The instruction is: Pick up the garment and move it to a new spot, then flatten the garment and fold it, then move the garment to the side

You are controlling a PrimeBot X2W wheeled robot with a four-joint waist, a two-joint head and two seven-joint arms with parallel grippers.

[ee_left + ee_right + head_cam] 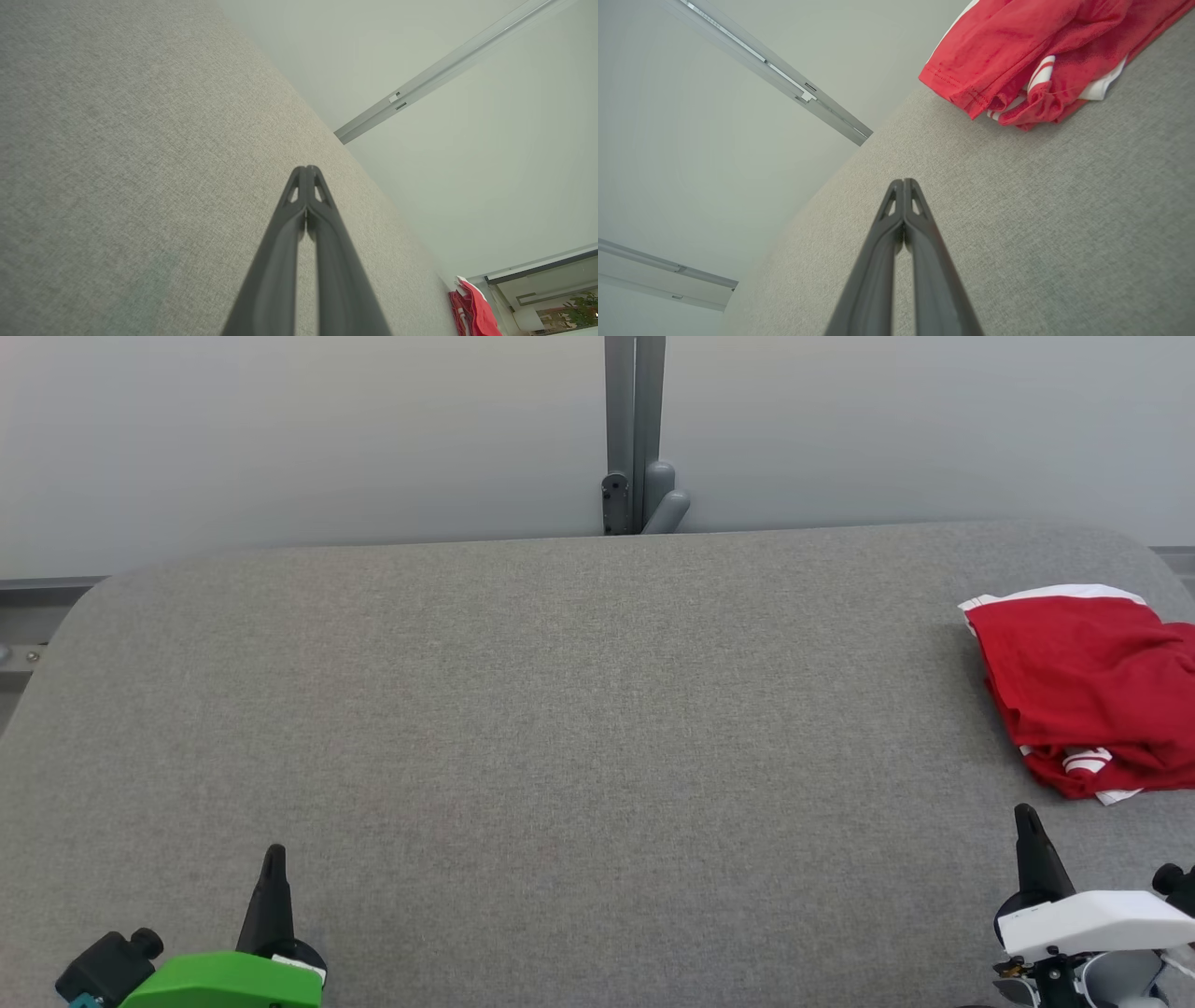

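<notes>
The red garment lies rumpled at the right edge of the grey table, near the right gripper — light, limp cloth, I'd say, best pinched at a hem corner — while that one and the left gripper rest with fingers pressed together, empty.

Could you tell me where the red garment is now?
In the head view, the red-and-white fabric garment lies at the right edge of the grey cloth-covered table, beyond the right gripper.

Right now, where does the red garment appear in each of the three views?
Head view: red garment at the right edge, mid-height.
Left wrist view: red garment in the bottom right corner.
Right wrist view: red garment at the top right.
Shared landmark: grey wall post behind the table.
</notes>
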